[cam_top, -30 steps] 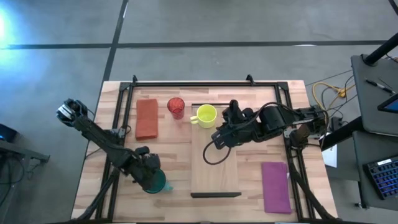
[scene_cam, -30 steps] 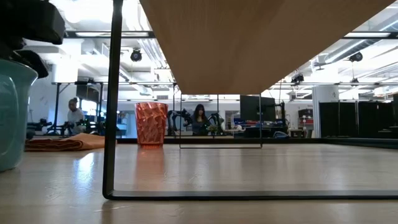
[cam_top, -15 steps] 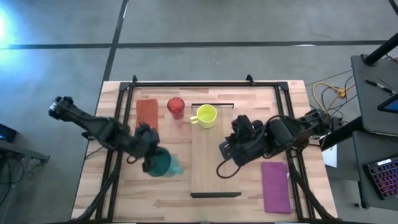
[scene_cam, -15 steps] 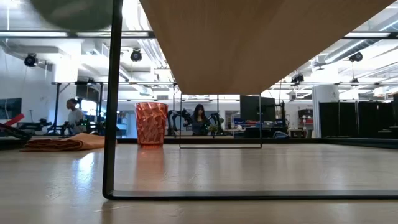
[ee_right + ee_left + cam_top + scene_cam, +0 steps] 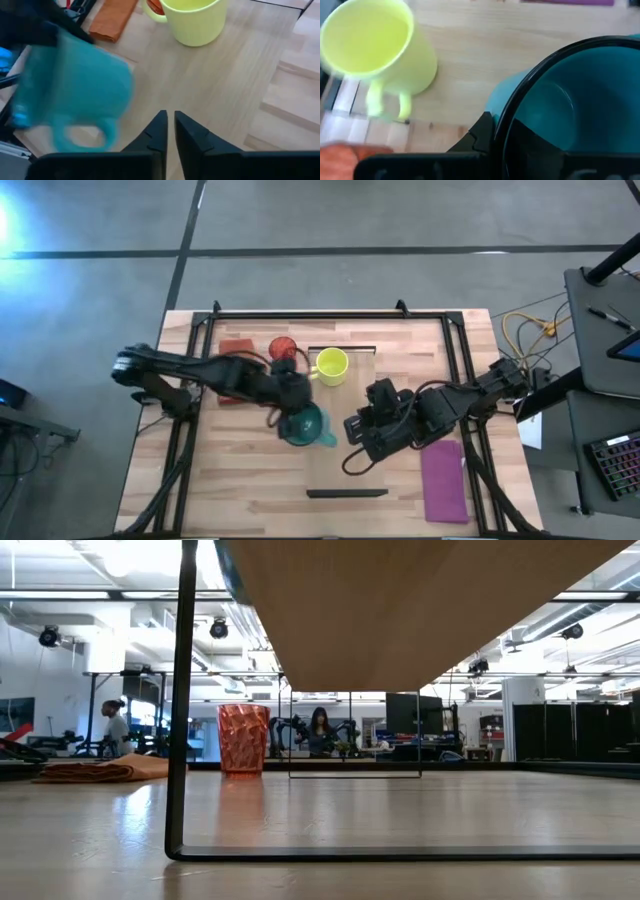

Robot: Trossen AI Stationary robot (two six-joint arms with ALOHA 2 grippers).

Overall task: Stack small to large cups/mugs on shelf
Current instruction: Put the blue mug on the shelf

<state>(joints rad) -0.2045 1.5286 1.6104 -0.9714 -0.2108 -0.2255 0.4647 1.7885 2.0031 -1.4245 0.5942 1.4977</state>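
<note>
My left claw (image 5: 290, 402) is clenched on the rim of the teal mug (image 5: 304, 423), carrying it in the air at the left edge of the shelf (image 5: 345, 465), a little left of centre in the overhead frame. The shelf's long axis runs from the top of that frame toward the bottom. The yellow mug (image 5: 331, 365) stands on its upper end, just above the teal mug in the frame, and below it the plank lies bare. So the landing spot, as I judge it, lies beside and below the yellow mug, a short reach to the right.

My right claw (image 5: 362, 430) waits over the middle of the shelf, fingers together and empty, close to the teal mug's right side. It may crowd the spot.

The red cup (image 5: 283, 348) stands off the shelf at upper left, partly behind my arm. The table-level camera shows only the shelf's underside, so the mug's height above the plank is hidden. I see no other small cups.
</note>
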